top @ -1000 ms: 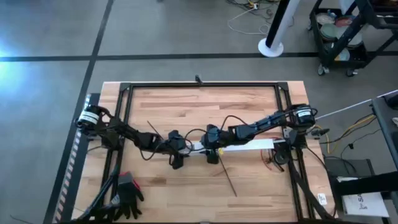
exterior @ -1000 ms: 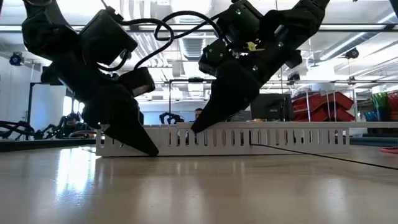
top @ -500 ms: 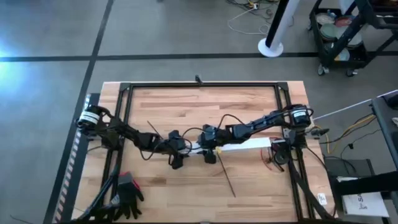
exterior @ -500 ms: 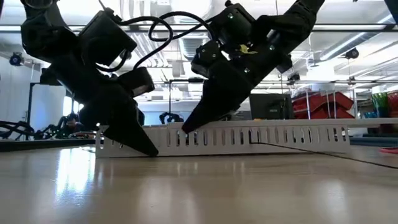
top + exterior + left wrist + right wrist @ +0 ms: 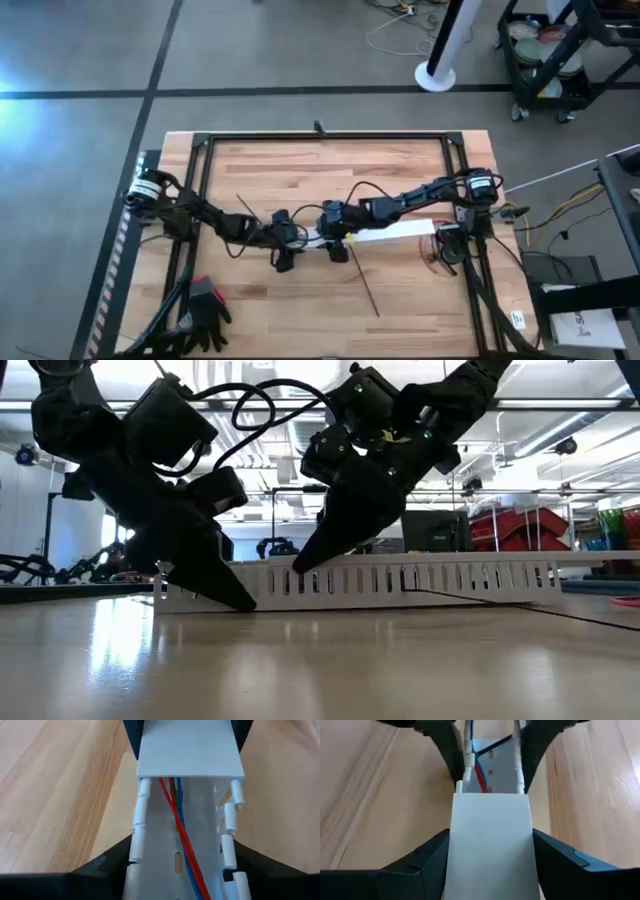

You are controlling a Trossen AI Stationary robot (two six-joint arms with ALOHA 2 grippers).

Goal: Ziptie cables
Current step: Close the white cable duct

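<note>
Your left gripper clamps the open end of the white slotted duct, pinning it at mid-table. Your right gripper closes on the flat white cover straddling that duct, apparently to slide it along. The cables, red and blue wires, lie inside the channel between both grippers. Long black zipties are visible.

Grey floor is stretching around the table, crossed by dark seams. A white post is standing far right beside a cart. Red bins are sitting right.
</note>
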